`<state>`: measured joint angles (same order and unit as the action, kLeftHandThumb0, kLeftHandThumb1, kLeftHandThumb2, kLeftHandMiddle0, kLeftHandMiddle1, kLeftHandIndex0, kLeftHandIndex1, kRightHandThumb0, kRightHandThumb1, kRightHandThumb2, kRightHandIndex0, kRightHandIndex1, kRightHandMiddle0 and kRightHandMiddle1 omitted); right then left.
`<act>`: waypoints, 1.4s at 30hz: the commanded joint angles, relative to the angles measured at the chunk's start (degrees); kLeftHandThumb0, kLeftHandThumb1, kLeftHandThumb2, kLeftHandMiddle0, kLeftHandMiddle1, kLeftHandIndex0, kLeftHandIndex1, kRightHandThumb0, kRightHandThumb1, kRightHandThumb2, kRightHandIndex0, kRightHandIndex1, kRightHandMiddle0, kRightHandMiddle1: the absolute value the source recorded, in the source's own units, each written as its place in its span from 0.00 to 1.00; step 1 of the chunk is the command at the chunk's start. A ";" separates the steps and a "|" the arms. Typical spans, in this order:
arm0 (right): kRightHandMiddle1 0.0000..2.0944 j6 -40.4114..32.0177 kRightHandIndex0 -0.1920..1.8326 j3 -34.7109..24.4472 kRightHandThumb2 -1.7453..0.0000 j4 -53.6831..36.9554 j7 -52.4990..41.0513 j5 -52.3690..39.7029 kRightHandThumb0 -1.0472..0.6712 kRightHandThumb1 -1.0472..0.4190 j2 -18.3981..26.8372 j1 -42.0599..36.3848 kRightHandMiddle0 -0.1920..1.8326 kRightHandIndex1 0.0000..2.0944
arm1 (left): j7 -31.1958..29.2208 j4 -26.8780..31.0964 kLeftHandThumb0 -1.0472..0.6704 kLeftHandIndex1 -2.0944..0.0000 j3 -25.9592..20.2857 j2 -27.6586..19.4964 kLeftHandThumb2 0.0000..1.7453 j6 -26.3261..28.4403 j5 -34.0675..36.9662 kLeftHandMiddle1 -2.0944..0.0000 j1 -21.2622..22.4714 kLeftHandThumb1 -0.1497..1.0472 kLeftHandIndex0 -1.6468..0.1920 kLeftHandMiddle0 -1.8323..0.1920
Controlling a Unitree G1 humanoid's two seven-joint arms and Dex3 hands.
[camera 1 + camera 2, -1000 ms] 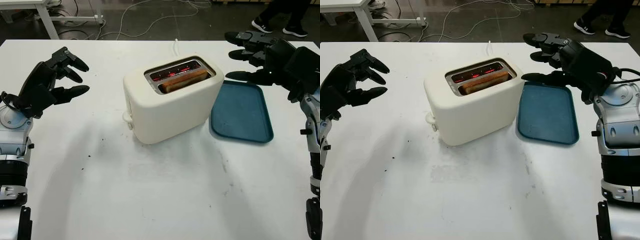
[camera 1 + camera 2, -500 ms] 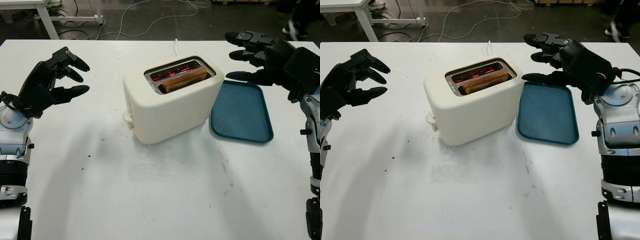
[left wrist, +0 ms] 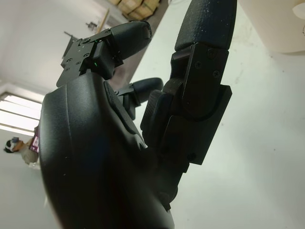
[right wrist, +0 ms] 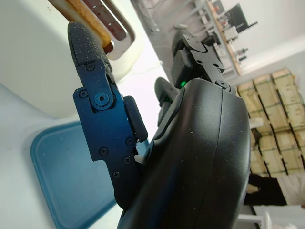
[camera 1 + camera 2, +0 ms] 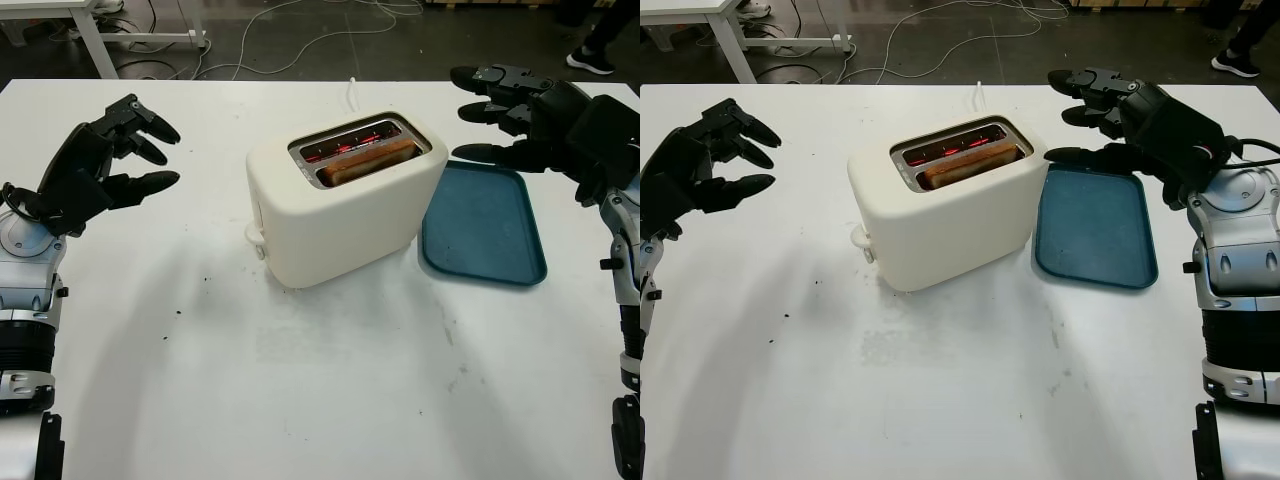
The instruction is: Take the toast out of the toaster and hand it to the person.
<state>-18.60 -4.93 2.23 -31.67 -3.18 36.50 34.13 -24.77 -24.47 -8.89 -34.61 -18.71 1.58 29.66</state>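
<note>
A cream two-slot toaster (image 5: 340, 210) stands mid-table with its slots glowing red. A slice of brown toast (image 5: 368, 160) sits in the nearer slot, its top edge level with the rim; a corner of the toast (image 4: 78, 9) shows past my right thumb. My right hand (image 5: 505, 115) hovers open to the right of the toaster, above the far end of the blue tray (image 5: 485, 225). My left hand (image 5: 135, 150) is open, raised above the table well left of the toaster.
A white cord (image 5: 352, 92) runs from the toaster's back off the far table edge. A person's shoe (image 5: 586, 62) shows on the floor at the far right. Cables lie on the floor behind the table. Dark crumbs (image 5: 180, 311) dot the white tabletop.
Both hands have stayed almost still. The person's feet at the far right have shifted, with one shoe now showing near the corner.
</note>
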 commanded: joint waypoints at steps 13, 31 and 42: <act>0.02 0.98 0.09 -0.15 1.00 -0.49 -0.05 0.16 0.22 0.17 0.62 0.24 0.25 0.32 | -0.24 0.16 0.00 0.32 -0.26 -0.21 0.09 -0.04 0.47 0.26 -0.08 0.89 0.80 0.82; 0.02 0.60 0.09 -0.18 1.00 -0.96 0.40 0.21 0.22 0.17 0.33 0.04 0.25 0.31 | -0.31 -0.17 0.00 0.31 -0.23 -0.45 0.09 -0.60 0.23 0.27 -0.07 0.89 0.80 0.82; 0.02 1.37 0.09 -0.31 1.00 -0.65 0.00 0.07 0.22 0.16 0.28 -0.04 0.24 0.31 | -0.18 0.15 0.00 0.31 -0.39 -0.26 0.09 -0.43 0.49 0.26 -0.29 0.89 0.81 0.82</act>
<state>-18.54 -4.94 2.03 -31.60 -2.94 36.50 34.12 -24.96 -24.45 -8.89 -34.61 -18.60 1.77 29.66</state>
